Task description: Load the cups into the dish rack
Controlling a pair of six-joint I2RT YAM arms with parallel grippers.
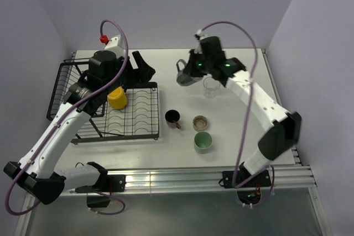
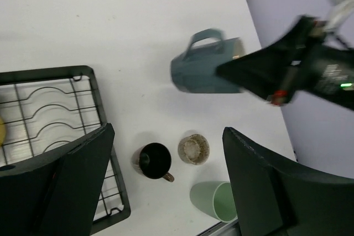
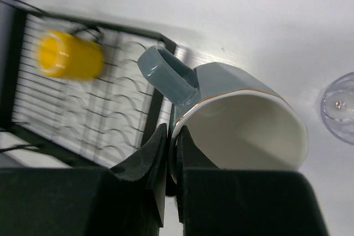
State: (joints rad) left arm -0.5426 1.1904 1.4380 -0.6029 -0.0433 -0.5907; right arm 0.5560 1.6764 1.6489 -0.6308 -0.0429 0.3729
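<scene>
Grey mug [image 3: 243, 120] with a white inside, gripped by the right gripper [image 3: 173, 147]; the two fingers are pinched narrow on the rim just beside the handle, one inside the mug and one outside. The mug is tipped on its side, handle turned toward the dish rack [image 1: 141, 122], and is held over the table [image 1: 166, 150] to the right of the rack's far corner, apart from the wire. The yellow mug [image 1: 116, 98] lies on its side on the rack's flat grid, left of the curved plate dividers; it is the only cup in the rack.

On the table to the right of the rack stand the other cups: the black mug [image 1: 173, 117] nearest the rack's right edge; the beige-brown cup [image 1: 200, 122] just beyond it; the pale green tumbler [image 1: 203, 141] nearer the arm bases than those two; the clear glass [image 1: 211, 87] farthest from the rack, just past the held grey mug.

The left gripper [image 2: 167, 131] hangs above the rack's far right corner; its fingers stand wide apart with nothing between them. From the left wrist camera the rack's right rim, the black mug, the beige-brown cup and the tumbler show below those fingers.
</scene>
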